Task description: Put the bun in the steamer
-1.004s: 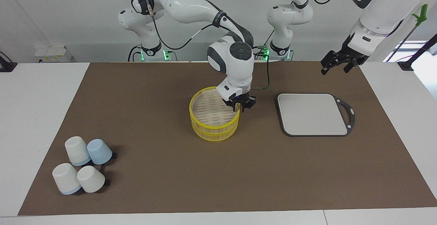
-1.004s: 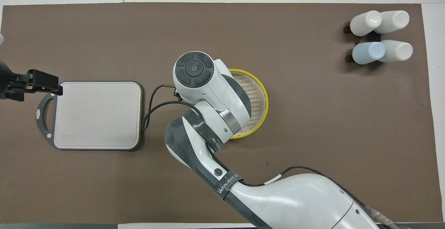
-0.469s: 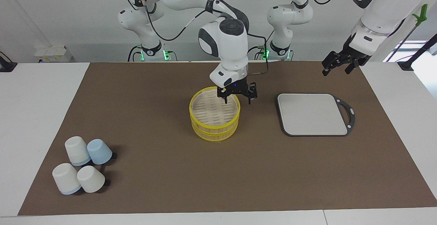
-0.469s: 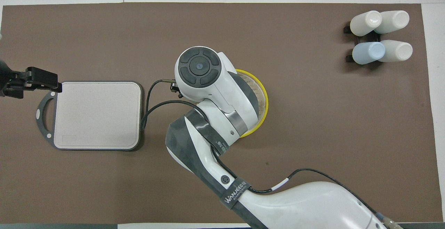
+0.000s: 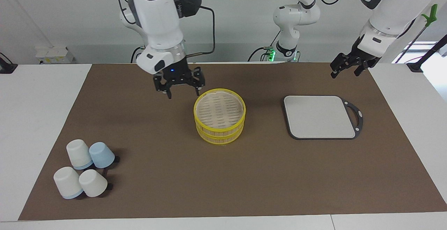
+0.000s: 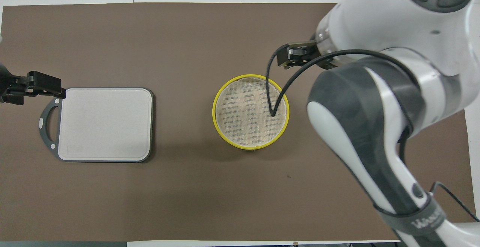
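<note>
Brown matting [image 5: 157, 174] is covering the desk. A grey board [image 5: 319, 116] is lying toward the left arm's end and the steamer [image 5: 220, 134] is sitting mid-desk. The right gripper [image 5: 183, 95] is hanging over bare matting beside the steamer, fingers apart and empty. The left gripper [image 5: 344, 73] is waiting over the board's handle end, fingers apart. No bun is showing on the slats or elsewhere, so whether it is already placed cannot be judged.

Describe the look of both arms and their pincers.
Both arms are glossy white with dark grey joint bands and round grey caps. The right arm carries a looping black cable and a strap with white lettering; its black right pincer shows a small blue light. The left pincer is black too.
</note>
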